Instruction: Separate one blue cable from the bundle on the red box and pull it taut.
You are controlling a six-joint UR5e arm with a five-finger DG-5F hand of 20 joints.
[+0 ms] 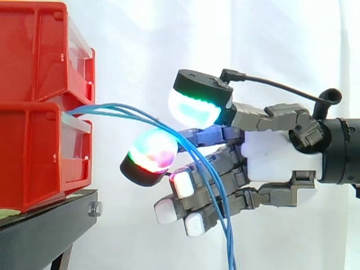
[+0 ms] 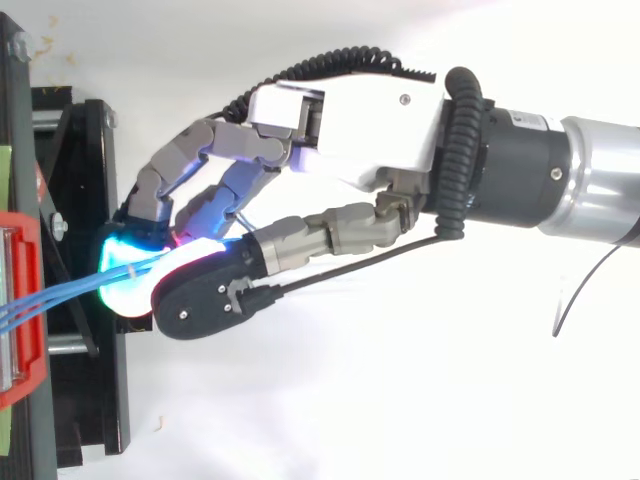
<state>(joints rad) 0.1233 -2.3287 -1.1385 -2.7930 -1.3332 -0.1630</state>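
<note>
Beside red bins' (image 1: 35, 147) edge, hand (image 1: 277, 153) amid blue cables (image 1: 125, 109)

We have the arm (image 2: 590, 190) coming in level from the right, wrist straight. Our hand (image 1: 278, 154) points left, fingers curled. Two big pads (image 1: 194, 104), cyan-green above and magenta-red below, sit slightly apart with the blue cables (image 1: 107, 108) running between them. Lower fingertips (image 1: 166, 212) glow white.
</note>
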